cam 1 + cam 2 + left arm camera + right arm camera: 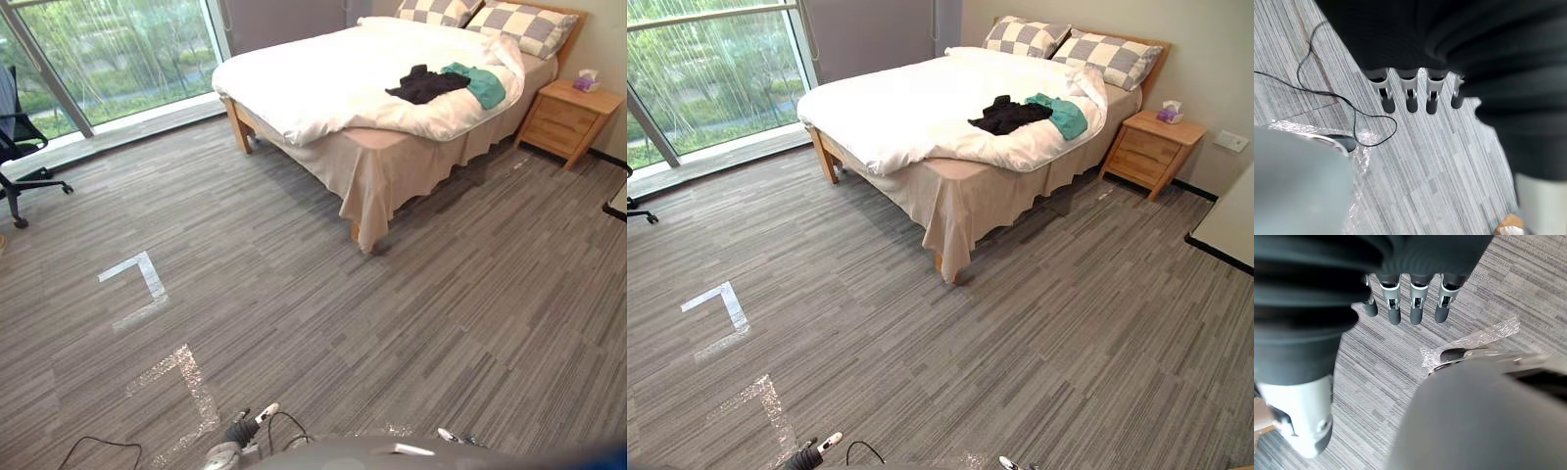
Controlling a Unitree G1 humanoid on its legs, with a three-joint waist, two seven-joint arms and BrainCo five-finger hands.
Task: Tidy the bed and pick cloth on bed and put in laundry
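Down low, our left hand [1409, 95] and right hand [1417, 308] hang over the gray floor [294, 313], fingers loose and straight, holding nothing. Farther off, we see a black cloth [423, 84] and a green cloth [482, 86] lying side by side and touching, near the bed's [313, 88] side edge, below the pillows [529, 27].

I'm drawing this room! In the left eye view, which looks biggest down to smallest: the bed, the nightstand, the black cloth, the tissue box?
1. bed
2. nightstand
3. black cloth
4. tissue box
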